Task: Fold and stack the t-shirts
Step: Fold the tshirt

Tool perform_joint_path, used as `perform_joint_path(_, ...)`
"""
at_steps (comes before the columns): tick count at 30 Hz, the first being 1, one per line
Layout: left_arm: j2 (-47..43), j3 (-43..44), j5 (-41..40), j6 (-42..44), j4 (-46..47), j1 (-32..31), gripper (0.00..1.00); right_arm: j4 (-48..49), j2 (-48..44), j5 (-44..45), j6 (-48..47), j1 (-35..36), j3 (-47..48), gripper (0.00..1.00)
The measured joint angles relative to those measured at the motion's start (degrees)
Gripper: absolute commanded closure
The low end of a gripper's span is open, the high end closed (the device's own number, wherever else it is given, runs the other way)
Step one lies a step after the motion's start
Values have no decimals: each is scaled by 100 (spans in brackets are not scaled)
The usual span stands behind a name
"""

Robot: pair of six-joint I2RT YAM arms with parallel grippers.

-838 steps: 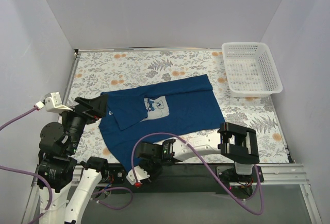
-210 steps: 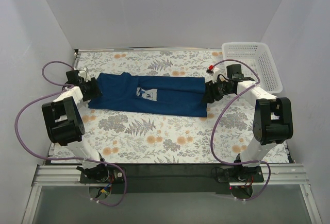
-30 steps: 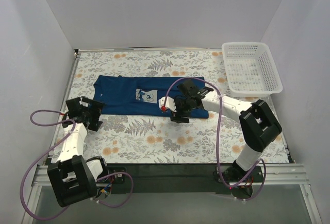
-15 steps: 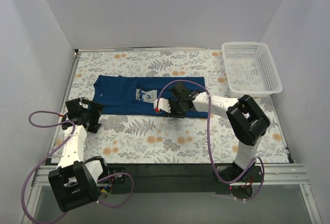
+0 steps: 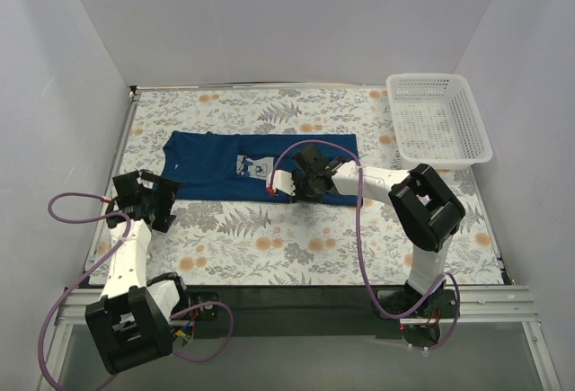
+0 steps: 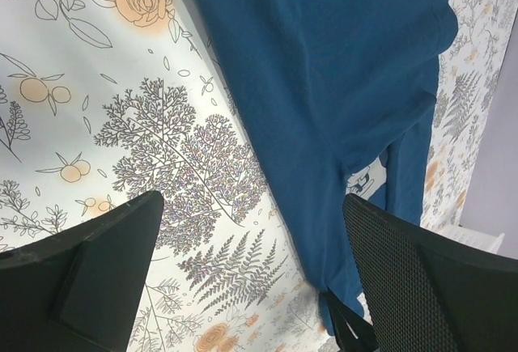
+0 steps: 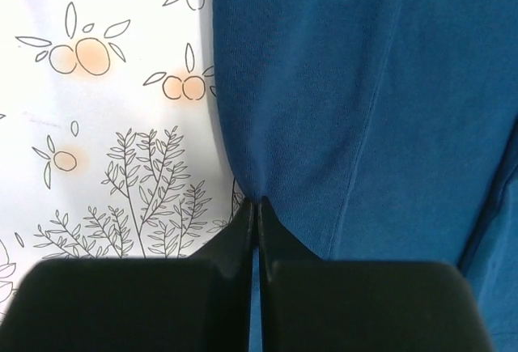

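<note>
The navy t-shirt (image 5: 211, 168) lies on the table folded into a long strip, its pale print (image 5: 256, 166) facing up. My right gripper (image 5: 303, 191) is at the strip's near edge, right of the print. In the right wrist view it (image 7: 257, 205) is shut, pinching the edge of the blue cloth (image 7: 324, 85). My left gripper (image 5: 167, 202) is open and empty, low over the table just off the shirt's left end. In the left wrist view its fingers (image 6: 105, 255) stand wide apart, with the shirt (image 6: 324, 69) ahead.
A white lattice basket (image 5: 438, 121) stands at the back right corner. The floral tablecloth (image 5: 269, 238) shows bare in front of the shirt. Purple cables loop from both arms. White walls close in the table on three sides.
My right gripper has moved forward over the table to the shirt's near edge. The left arm has come down toward the table.
</note>
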Motion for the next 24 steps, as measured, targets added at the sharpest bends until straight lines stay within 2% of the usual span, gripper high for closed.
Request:
perform_joint_path(7,-28,0,0,20,0,0,15,81,-474,-157,-83,175,-597,99)
perform_joint_path(12,-28,0,0,17,0,0,15,-208,-1228,-334,-90,1038,-1386,99)
perform_joint_path(13,-28,0,2,17,0,0,14,-269,-1325,-374,-74,1231,-1471,96)
perform_joint_path(14,-28,0,2,17,0,0,14,-350,-1386,-446,-44,1414,-1517,80)
perform_joint_path(17,-28,0,4,20,2,0,14,-577,-1412,-649,90,1698,-1488,54)
perform_joint_path(20,-28,0,7,50,0,0,14,-942,-1394,-776,140,1617,-1272,45)
perform_joint_path(24,-33,0,57,164,13,0,14,-1303,-1368,-997,201,1108,-509,44)
